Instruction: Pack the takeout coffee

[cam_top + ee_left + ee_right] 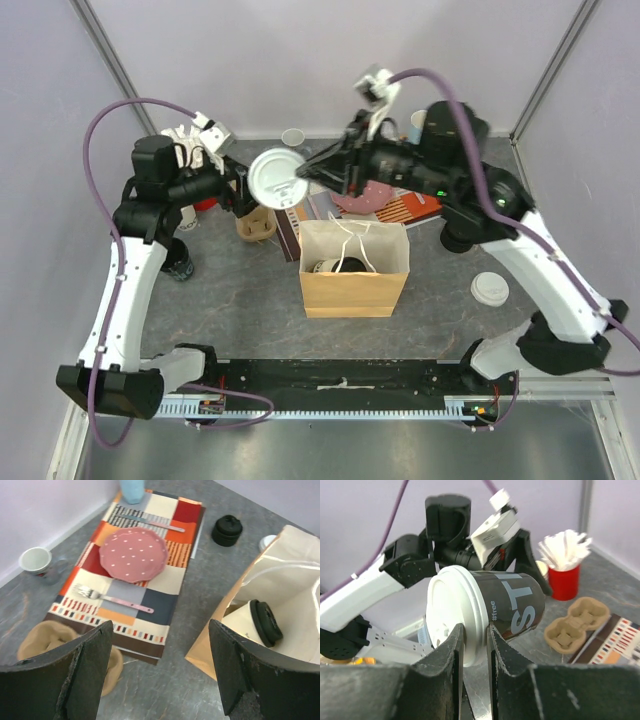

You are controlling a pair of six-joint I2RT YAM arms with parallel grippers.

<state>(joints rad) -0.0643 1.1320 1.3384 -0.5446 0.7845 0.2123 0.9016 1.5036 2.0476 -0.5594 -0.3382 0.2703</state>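
1. Nearest the lens: right fingers [455, 647] clenched on the rim of the white lid of the black cup [515, 607]. Grasping by the lid only, with the cup body free and tipped on its side.
2. Hangs in the air above the worktop [230, 290], behind and to the left of the paper bag [354, 285], not yet over its mouth.
3. Left fingers [87, 665] released, wide apart, nothing between them, hovering near the left side of the bag.
4. Already inside the bag: the cream cup with black lid [260, 625], leaning on its side.
5. Step in hand, as judged: carrying the second coffee to the bag.
6. Next move calls for bringing the black cup over the open mouth and turning it upright. Then lowering it past the white handles [355, 240] into the free space beside the cream cup.
7. Probably needs care, since a grip on the lid alone may pull the lid off.
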